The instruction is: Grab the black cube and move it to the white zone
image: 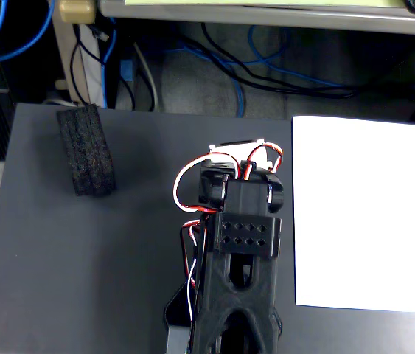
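Sitting in the upper left of the frame on the dark grey mat (82,273), the black cube (87,150) looks like light, soft, grippy foam; pinch across its short width. Its long axis runs top to bottom. The white zone (365,214) lies right. Whether the gripper is open cannot be told.

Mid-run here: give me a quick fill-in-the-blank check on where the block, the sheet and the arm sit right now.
1. In the fixed view, the black cube lies near the mat's upper ____ corner.
2. The white zone covers the mat's ____ side.
3. The dark grey mat has the arm standing ____ the cube and the zone.
4. The white zone has ____ lying on it.

Missing words: left; right; between; nothing
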Available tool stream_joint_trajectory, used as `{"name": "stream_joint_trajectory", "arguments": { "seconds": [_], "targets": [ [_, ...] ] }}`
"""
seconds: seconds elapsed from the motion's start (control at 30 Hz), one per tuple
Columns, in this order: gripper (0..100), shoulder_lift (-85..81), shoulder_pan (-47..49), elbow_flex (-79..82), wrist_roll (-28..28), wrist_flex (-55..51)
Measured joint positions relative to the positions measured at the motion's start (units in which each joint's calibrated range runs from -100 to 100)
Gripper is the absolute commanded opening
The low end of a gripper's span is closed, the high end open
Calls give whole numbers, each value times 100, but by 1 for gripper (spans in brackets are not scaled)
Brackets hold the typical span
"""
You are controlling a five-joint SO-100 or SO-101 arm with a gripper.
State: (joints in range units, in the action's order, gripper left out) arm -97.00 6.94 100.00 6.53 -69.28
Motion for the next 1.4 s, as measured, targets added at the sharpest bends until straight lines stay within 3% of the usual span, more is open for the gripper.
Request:
{"name": "stream_joint_trajectory", "arguments": {
  "seconds": [0.53,0.77,0.97,1.03,1.17,1.23,1.4],
  "targets": [
    [2,-8,0,-539,0,9],
    [2,283,66,-3601,0,-205],
    [3,3704,1285,-7112,16,-976],
    [9,4844,1514,-7834,194,-1087],
    [10,6459,2829,-8848,818,-1772],
    [10,7058,3353,-9031,1400,-2199],
    [10,8298,3567,-9031,2759,-2773]
  ]
}}
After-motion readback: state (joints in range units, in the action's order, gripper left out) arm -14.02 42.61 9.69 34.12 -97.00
